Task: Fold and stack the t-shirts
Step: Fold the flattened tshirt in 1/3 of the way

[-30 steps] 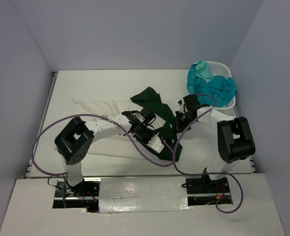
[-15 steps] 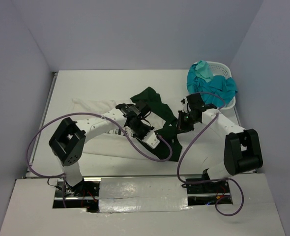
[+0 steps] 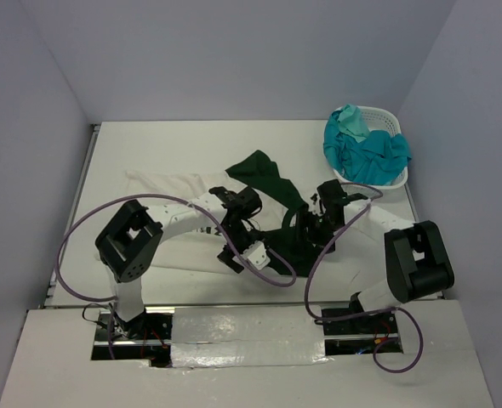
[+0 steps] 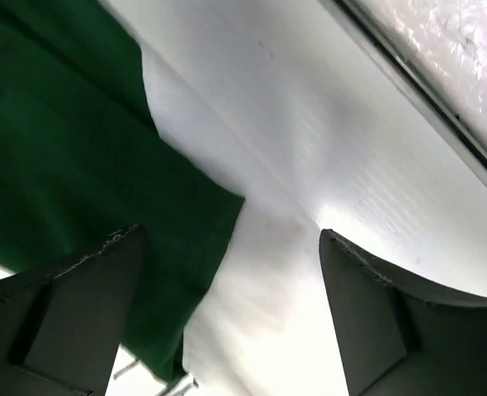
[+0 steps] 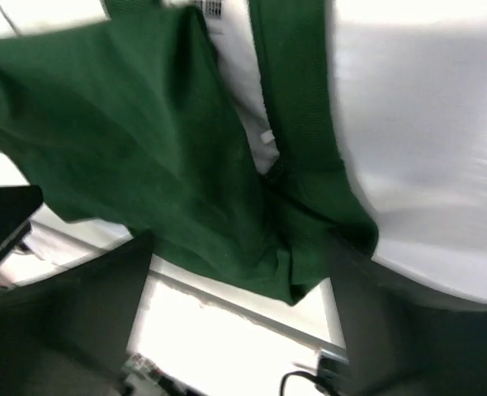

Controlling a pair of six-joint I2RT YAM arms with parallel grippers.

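Left pincer [image 4: 229, 235] and right pincer [image 5: 239, 239] are both spread, gripping nothing, and they've just moved to the near end of the green shirt [image 3: 259, 170], crumpled between them across the white shirt [image 3: 162, 183]. Looks like a grab's coming; nothing's folded yet.

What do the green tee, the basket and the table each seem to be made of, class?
Green tee: soft matte knit cloth, perhaps cotton; it drapes and creases, and the right wrist view shows a ribbed collar.
Basket: white plastic, by its look; a stiff rim and pierced wall.
Table: smooth white board with a faint sheen; the exact material is unclear.
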